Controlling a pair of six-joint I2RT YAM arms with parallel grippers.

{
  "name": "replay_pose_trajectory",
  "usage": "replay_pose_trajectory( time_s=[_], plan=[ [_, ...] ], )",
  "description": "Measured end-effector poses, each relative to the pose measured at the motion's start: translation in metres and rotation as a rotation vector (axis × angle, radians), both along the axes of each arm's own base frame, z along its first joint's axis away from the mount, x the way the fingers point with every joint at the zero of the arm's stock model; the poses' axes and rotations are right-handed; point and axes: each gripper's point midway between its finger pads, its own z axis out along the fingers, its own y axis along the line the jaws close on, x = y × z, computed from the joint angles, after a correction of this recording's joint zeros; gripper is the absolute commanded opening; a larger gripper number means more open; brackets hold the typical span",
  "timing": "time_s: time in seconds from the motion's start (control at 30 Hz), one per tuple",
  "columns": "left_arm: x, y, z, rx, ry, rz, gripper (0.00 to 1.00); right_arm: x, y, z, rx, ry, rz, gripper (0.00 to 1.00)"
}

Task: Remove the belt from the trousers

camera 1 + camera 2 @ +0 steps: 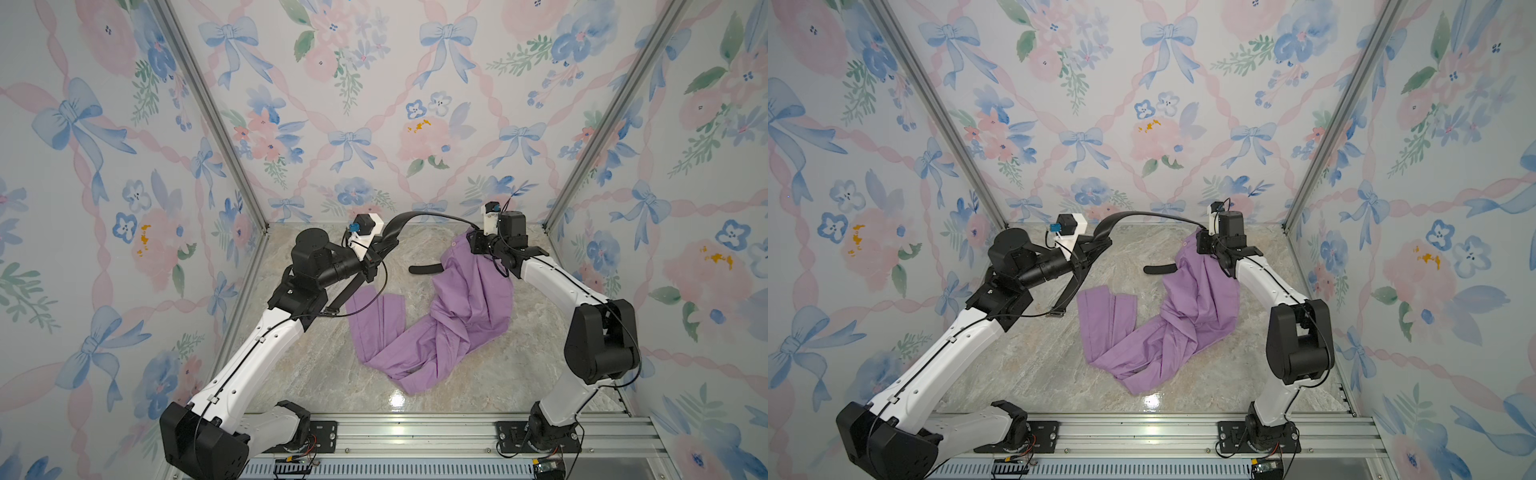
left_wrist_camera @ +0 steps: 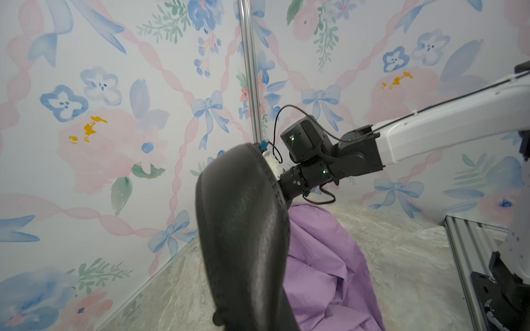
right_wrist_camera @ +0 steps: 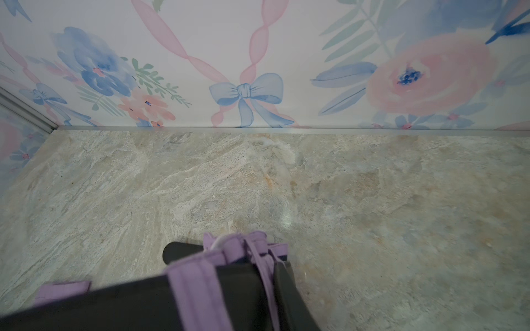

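While the marble table (image 1: 316,374) bears the crumpled lilac trousers (image 1: 469,299), their waist is raised, pinched by the right gripper (image 1: 475,244); the black belt (image 1: 419,216) arcs from that waist to the left gripper (image 1: 384,245), which is clenched on it, the buckle end dangling below.

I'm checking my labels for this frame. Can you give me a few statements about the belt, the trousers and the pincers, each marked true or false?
1. The left pincer is shut on the long black leather-like belt. True.
2. The belt is fully clear of the lilac thin-fabric trousers. False: it runs under a waistband loop.
3. The trousers lie wholly flat on the marble-patterned table. False: the waistband is raised at the right pincer.
4. The belt's rounded tip pokes out beside the trousers. True.
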Motion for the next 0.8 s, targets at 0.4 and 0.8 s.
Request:
replay_pose_trajectory(
  time_s=[0.4,0.8],
  plan=[
    [0.031,0.006,-0.130,0.261,0.102,0.073,0.53,-0.020,0.030,0.067,-0.052,-0.188,0.098,0.00],
    [0.037,0.005,-0.105,0.257,0.026,0.083,0.91,-0.011,-0.004,0.052,-0.108,-0.136,0.029,0.00]
  ],
)
